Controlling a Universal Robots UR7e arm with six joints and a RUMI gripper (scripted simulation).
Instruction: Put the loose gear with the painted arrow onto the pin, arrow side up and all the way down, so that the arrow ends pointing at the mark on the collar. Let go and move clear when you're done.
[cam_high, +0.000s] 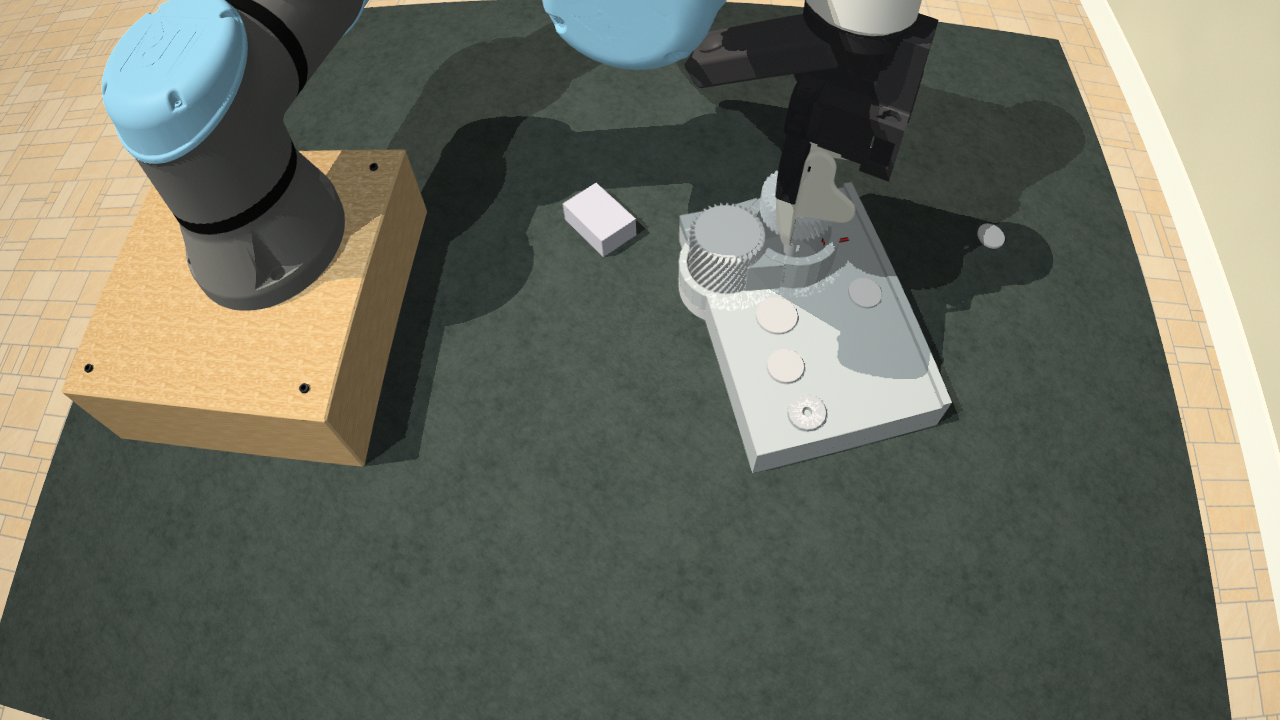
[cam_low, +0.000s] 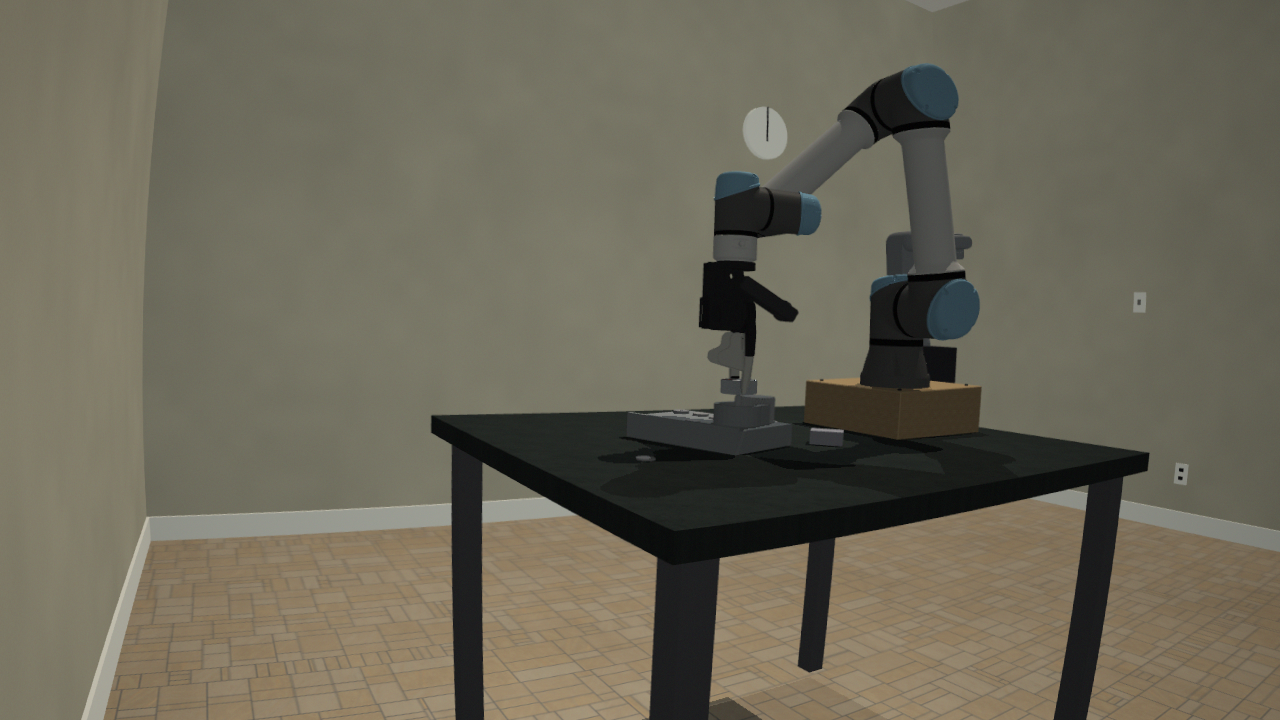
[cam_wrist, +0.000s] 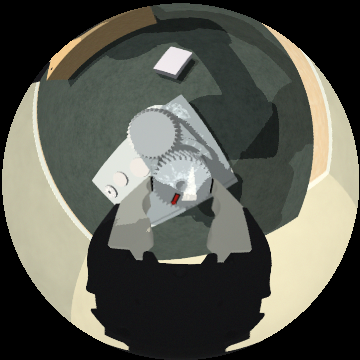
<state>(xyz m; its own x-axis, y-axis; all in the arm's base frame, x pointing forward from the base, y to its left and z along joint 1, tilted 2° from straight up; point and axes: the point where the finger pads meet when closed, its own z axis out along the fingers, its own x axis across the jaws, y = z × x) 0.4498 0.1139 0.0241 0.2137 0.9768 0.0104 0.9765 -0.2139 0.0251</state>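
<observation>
Even overhead light throws soft overlapping shadows across the dark green mat (cam_high: 554, 555), and the wrist view bulges fisheye-round

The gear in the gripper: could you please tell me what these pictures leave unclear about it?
- Pin: hidden in the wrist view beneath the gear.
- Seating depth: too small in the exterior view, where the gripper blocks it.
- Collar mark: in the top view, tiny red marks beside the gripper's fingers; which is the mark cannot be told.
</observation>
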